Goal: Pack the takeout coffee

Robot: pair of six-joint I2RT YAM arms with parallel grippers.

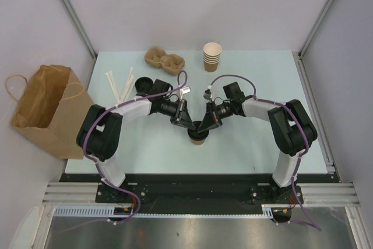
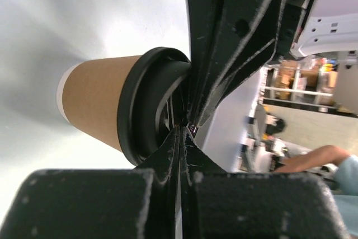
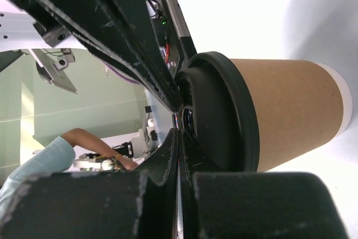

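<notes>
Meeting above the takeout coffee (image 1: 198, 138), our left gripper (image 1: 189, 123) and right gripper (image 1: 206, 125) both sit pinched closed, holding nothing, tips at its black lid (image 2: 131, 110). We log it upright, near-centre on the table (image 1: 262, 144), between the arms.

takeout coffee (image 1: 198, 139), tan kraft cup w/ black lid on, upright, mid table (image 1: 145, 150)

Closed left tool (image 2: 180, 131), tip at black lid (image 2: 134, 110) of takeout coffee (image 2: 92, 102), white tabletop (image 2: 67, 20) behind
</notes>
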